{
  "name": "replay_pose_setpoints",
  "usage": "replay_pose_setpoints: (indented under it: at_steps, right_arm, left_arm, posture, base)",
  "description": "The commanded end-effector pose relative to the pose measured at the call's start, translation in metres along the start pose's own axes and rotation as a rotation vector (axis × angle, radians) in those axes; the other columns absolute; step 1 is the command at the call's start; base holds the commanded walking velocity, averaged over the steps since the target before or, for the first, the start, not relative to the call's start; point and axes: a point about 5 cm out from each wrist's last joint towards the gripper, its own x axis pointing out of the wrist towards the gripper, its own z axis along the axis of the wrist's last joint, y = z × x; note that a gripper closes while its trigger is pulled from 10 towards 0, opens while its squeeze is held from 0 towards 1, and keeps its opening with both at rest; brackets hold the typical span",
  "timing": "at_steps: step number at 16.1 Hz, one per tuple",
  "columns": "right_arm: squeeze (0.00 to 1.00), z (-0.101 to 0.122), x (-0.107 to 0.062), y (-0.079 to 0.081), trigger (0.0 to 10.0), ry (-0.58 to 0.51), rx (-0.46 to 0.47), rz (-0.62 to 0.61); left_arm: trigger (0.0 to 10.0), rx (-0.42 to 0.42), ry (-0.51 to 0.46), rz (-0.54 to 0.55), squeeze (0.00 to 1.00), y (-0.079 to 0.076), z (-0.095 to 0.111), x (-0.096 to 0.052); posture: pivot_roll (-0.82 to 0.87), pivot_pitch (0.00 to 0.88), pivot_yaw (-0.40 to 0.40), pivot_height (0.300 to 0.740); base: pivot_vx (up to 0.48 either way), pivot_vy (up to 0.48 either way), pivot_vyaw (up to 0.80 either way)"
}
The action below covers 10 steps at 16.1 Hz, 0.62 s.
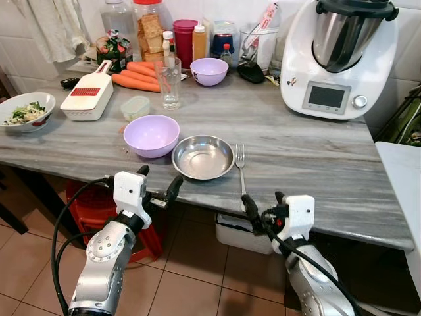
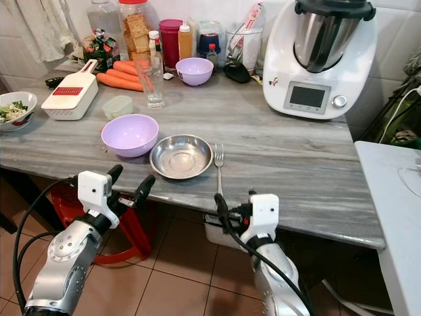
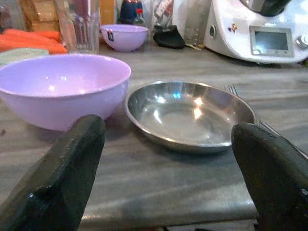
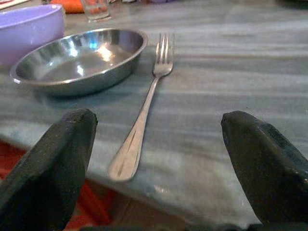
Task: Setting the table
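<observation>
Both of my claws are hovering just off the near edge of the grey marbled table (image 1: 309, 164), spread wide and holding nothing: the left gripper (image 1: 158, 184) is facing the shallow round steel dish (image 1: 203, 157) and the lilac plastic bowl (image 1: 151, 135) touching it, while the right gripper (image 1: 263, 209) is drawing back from the slim steel fork (image 1: 241, 164) lying just beside the dish (handle toward me). I am judging this as the retreating stage; next I should be moving clear of the fork's handle.
</observation>
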Motion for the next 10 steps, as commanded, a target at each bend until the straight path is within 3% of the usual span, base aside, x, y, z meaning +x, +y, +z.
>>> replay_pose_setpoints:
  at_steps: [1, 2, 3, 4, 5, 7, 10]
  right_arm:
    - [0.91, 0.002, -0.001, 0.004, 10.0, 0.002, 0.011, 0.042]
    - [0.80, 0.001, -0.001, 0.006, 10.0, 0.010, 0.018, 0.059]
    - [0.61, -0.001, 0.000, 0.010, 10.0, 0.025, 0.029, 0.095]
    - [0.35, -0.004, 0.000, 0.014, 10.0, 0.047, 0.045, 0.124]
    - [0.25, -0.004, 0.000, 0.014, 10.0, 0.050, 0.048, 0.128]
    - [0.16, -0.005, -0.001, 0.014, 10.0, 0.063, 0.072, 0.141]
    - [0.12, -0.009, -0.001, 0.015, 10.0, 0.092, 0.076, 0.167]
  left_arm:
    - [10.0, -0.010, 0.025, -0.019, 0.00, -0.001, -0.004, -0.003]
    - [10.0, -0.019, 0.025, -0.033, 0.00, -0.002, -0.004, -0.003]
    - [10.0, -0.021, 0.028, -0.042, 0.00, -0.002, -0.004, -0.004]
    - [10.0, -0.014, 0.032, -0.038, 0.00, 0.000, -0.005, -0.004]
    - [10.0, -0.013, 0.031, -0.037, 0.00, 0.000, -0.004, -0.003]
    - [10.0, -0.012, 0.028, -0.034, 0.00, 0.001, -0.003, -0.002]
    - [10.0, -0.014, 0.028, -0.036, 0.00, 0.001, -0.003, -0.002]
  posture:
    - [0.02, 0.000, 0.013, 0.740]
    - [0.02, 0.000, 0.013, 0.740]
    - [0.02, 0.000, 0.013, 0.740]
    - [0.03, 0.000, 0.012, 0.740]
    - [0.03, 0.000, 0.012, 0.740]
    - [0.03, 0.000, 0.011, 0.740]
    - [0.03, 0.000, 0.011, 0.740]
  base:
    - [0.000, 0.000, 0.00]
    - [0.000, 0.000, 0.00]
    - [0.000, 0.000, 0.00]
    - [0.000, 0.000, 0.00]
    - [0.000, 0.000, 0.00]
    - [0.000, 0.000, 0.00]
    - [0.000, 0.000, 0.00]
